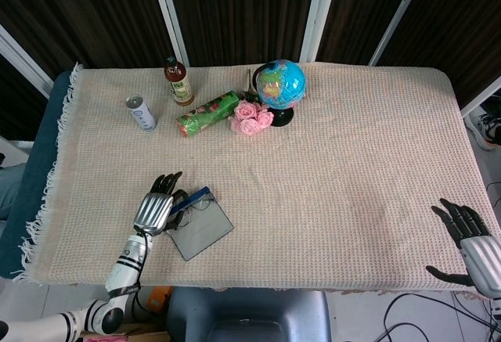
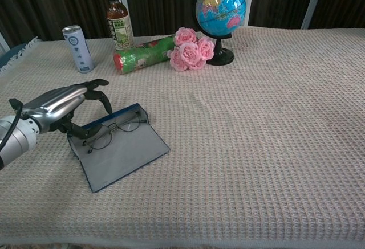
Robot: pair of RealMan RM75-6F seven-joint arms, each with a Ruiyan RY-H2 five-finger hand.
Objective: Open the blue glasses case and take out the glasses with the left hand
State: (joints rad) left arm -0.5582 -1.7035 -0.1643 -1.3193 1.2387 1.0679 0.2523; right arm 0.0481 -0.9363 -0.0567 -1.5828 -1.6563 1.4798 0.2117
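The blue glasses case (image 1: 203,229) (image 2: 123,155) lies open and flat near the table's front left. The thin-framed glasses (image 1: 192,203) (image 2: 112,130) rest on its far edge. My left hand (image 1: 155,210) (image 2: 59,105) hovers low at the case's left end. Its fingers arch downward with the tips just left of the glasses, and I see nothing gripped. The thumb reaches under toward the near temple; whether it touches is unclear. My right hand (image 1: 470,241) hangs off the table's front right corner with its fingers spread and empty. The chest view does not show it.
Along the back stand a white can (image 1: 142,113) (image 2: 78,48), a brown bottle (image 1: 178,81) (image 2: 118,22), a green wrapped roll (image 1: 207,113) (image 2: 144,53), pink roses (image 1: 251,117) (image 2: 191,48) and a globe (image 1: 280,86) (image 2: 220,7). A woven beige cloth (image 1: 352,170) covers the table.
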